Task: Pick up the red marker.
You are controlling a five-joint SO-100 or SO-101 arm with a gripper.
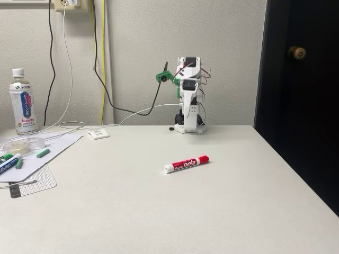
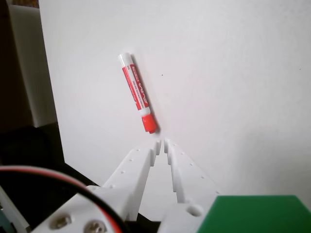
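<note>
My tool [image 2: 162, 143] is nearly closed, holding nothing, up off the bench [image 1: 159, 211]. Red marker [image 1: 186, 163] lies flat mid-bench, cap to the right in the fixed view, apart from my fingertips.

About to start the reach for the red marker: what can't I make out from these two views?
- Gripper: wrist view shows the fingers nearly together; in the fixed view it is too small on the folded arm.
- Red marker: small label print is unreadable in both views.
- Blue-labelled marker: cut by the fixed view's left edge.
</note>
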